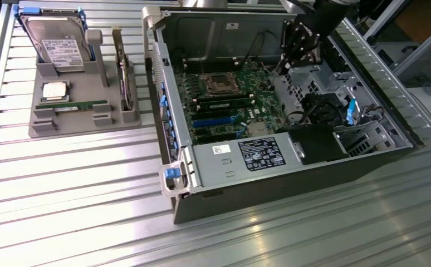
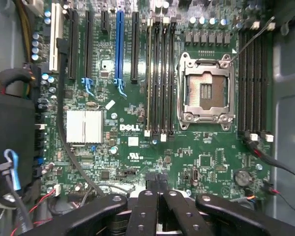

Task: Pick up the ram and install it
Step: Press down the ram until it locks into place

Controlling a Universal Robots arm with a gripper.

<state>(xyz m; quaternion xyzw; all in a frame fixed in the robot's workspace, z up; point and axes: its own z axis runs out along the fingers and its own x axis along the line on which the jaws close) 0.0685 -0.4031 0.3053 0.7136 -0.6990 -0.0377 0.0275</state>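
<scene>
Hovering over the open computer case (image 1: 275, 100), the gripper (image 1: 304, 41) hangs above the far end of the motherboard (image 1: 230, 105).

Exterior view
- Gripper: a dark body at the end of the arm, above the case's far inner wall; whether it is parted or closed I cannot tell from here.
- The ram (image 1: 73, 105): lies flat in a slot of the gray holder tray (image 1: 67, 125), which sits on the slatted table (image 1: 89, 194) toward the exterior view's left of the case, well apart from the gripper.
- Second stick (image 1: 223, 104): a like green stick already seated in a memory slot on the motherboard, just beside the processor socket (image 1: 219, 83).
- Processor chip (image 1: 55, 90): square and silver, on the tray just beyond the ram.
- Hard drive (image 1: 55, 41): upright at the tray's far end.
- Bracket card (image 1: 125, 78): upright along the tray edge nearest the case.
- Power supply (image 1: 253, 156): gray box with a black label at the case's near end.

Wrist view
- Gripper (image 2: 162, 196): the black fingers (image 2: 147, 211) meet together with nothing between them, above the motherboard (image 2: 137, 147).
- Processor socket (image 2: 206, 91): open, with its metal frame visible.
- Memory slots (image 2: 160, 78): black rows just beside the socket; a further bank (image 2: 253, 83) on its other side.
- Heatsink (image 2: 84, 127): silver and finned, well apart from the socket.
</scene>
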